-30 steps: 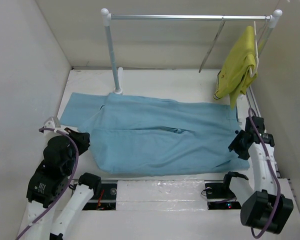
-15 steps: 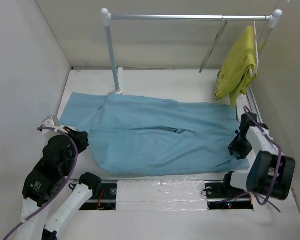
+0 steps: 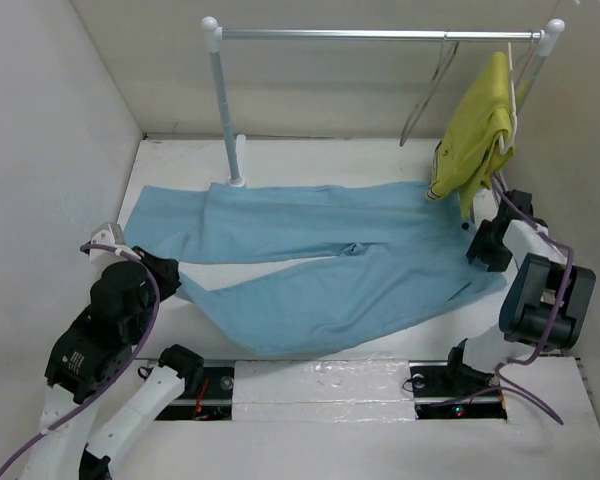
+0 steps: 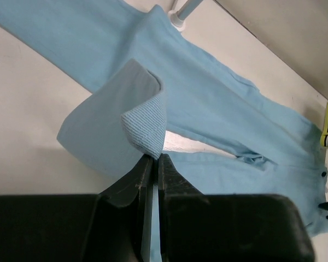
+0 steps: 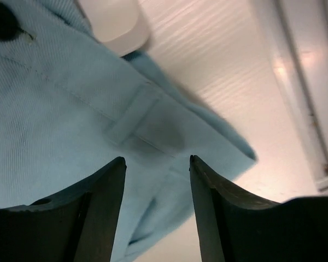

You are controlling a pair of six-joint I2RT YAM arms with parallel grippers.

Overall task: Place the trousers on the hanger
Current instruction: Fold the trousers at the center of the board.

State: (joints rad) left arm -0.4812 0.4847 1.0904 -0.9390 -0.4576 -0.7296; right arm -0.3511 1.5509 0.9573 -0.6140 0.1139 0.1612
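1. Step in hand, as I judge it: spreading and gathering the trousers (image 3: 410, 270) before they go to the hanger (image 3: 427, 88). Nothing is threaded on it yet.
2. The left pincer (image 4: 153, 164) is clamped on a folded leg hem, and the cloth curls up just ahead of its tips. The rest of the trousers stretches away in front of it across the bench (image 3: 380, 165).
3. The right pincer (image 5: 156, 169) has its fingers apart with nothing between them. The waistband, with a belt loop, lies just beyond the tips, and the dark button (image 5: 0, 21) sits off to one side.
4. The hanger hangs from the rail (image 3: 380, 34), well above and beyond the right pincer, beside the yellow garment (image 3: 475, 135).
5. The next move likely calls for the right pincer to close on the waist corner so both ends lift together. Cloth this thin may sag or slip.
6. The bench is white and smooth. Plain walls close in on three sides, leaving little room outside the right pincer.
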